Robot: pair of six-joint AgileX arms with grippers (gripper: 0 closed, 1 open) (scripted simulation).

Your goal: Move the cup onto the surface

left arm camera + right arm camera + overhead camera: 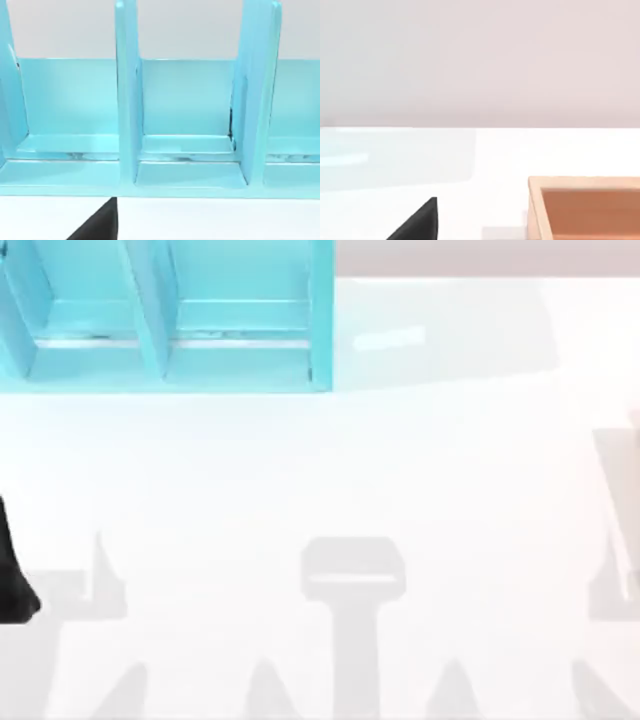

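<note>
Left gripper (97,225): a dark wedge of it shows in the left wrist view, low over the white tabletop (210,220). Open or closed: cannot tell. It faces the front of the blue shelf (127,100), which stands upright on the tabletop with its compartments side by side, split by vertical dividers.

Top view: the left arm (15,575) is a black shape at the table's 8 o'clock edge, well apart from the shelf (150,320) at 11 o'clock. The tabletop (320,470) runs wide and glossy from 12 through 6 o'clock. Grey shadows (352,570) lie on it toward 6 o'clock.

Right gripper (417,225): a dark wedge in the right wrist view, above the tabletop (495,155). State: cannot tell. An orange-brown open box (535,210) sits on the tabletop near it.
</note>
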